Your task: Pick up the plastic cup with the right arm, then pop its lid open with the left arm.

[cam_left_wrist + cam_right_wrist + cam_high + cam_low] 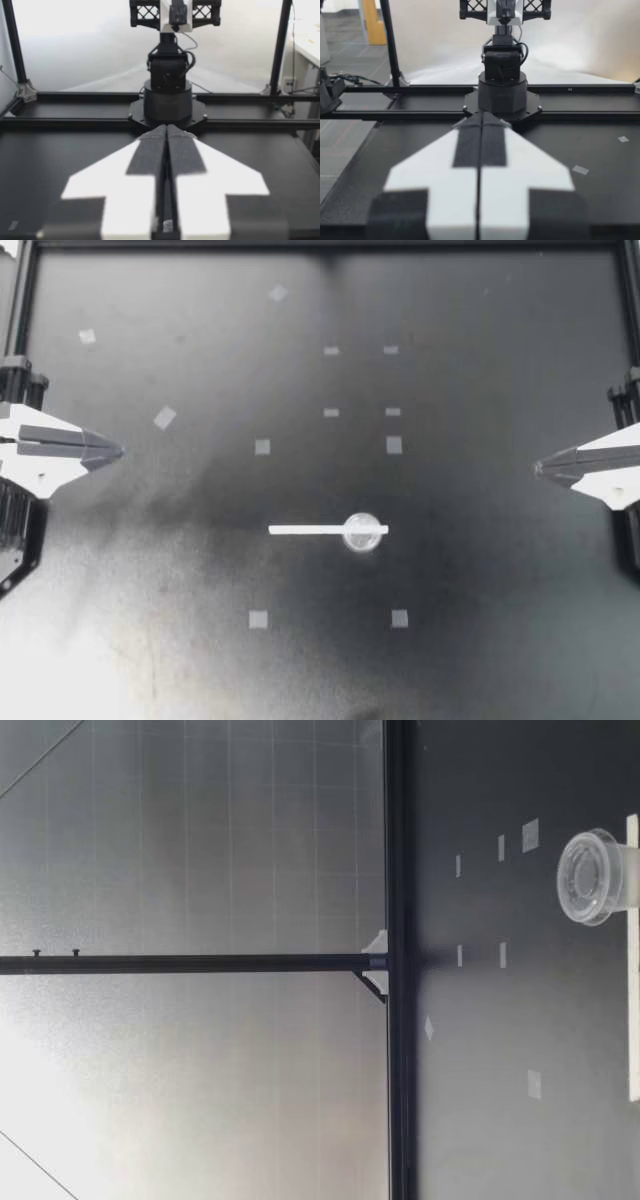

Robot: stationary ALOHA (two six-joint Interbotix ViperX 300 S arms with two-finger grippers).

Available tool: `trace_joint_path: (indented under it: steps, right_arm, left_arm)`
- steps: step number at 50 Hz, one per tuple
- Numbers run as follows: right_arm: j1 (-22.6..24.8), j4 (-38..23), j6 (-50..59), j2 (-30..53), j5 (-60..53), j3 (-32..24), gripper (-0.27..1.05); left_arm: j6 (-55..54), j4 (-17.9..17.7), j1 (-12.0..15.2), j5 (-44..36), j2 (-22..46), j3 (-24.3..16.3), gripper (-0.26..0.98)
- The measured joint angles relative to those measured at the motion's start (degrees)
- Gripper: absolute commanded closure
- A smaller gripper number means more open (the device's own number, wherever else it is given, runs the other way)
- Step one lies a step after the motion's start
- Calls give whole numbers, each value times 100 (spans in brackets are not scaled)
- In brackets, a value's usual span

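Clear cup, mid-table, touching white strip: likely light, crushable; pinch rim gently | left gripper, right gripper: clenched, empty, at table's sides.

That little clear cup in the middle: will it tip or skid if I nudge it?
The cup looks like thin, clear plastic, so it is probably light and apt to skid on the table. It sits low and wide, so tipping seems unlikely. The white strip touching it may shift too.

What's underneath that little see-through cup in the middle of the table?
A flat white strip lies on the table, and the clear cup stands on it near one end. The strip shows through it; nothing else seems hidden beneath.
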Motion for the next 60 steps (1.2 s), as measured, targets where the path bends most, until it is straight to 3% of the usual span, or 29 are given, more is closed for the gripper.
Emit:
trace_joint_path:
  steps: [2,6,10,24,34,41,53,60]
  right_arm:
    - [0,0,-26,18,-9,79,86]
    - [-9,0,-62,229,18,308,88]
    - [-26,0,-35,615,18,352,88]
    - [-35,0,88,1960,-123,299,88]
    - [-35,0,782,2777,-483,299,85]
    - [-35,-9,1090,3393,-888,299,70]
    - [-35,-9,1107,4280,-1450,264,28]
    - [-35,-9,1107,4781,-1723,141,23]
  left_arm:
    - [-9,-26,0,-44,97,70,67]
    - [-79,-466,35,-114,905,563,69]
    - [9,-765,62,-308,1477,501,69]
    - [606,-844,70,-396,3366,-791,69]
    - [826,-844,70,-431,4544,-1415,69]
    - [826,-844,70,-431,5282,-1723,69]
    - [844,-826,62,-466,5854,-2004,69]
    - [844,-791,-44,-501,5985,-2127,69]
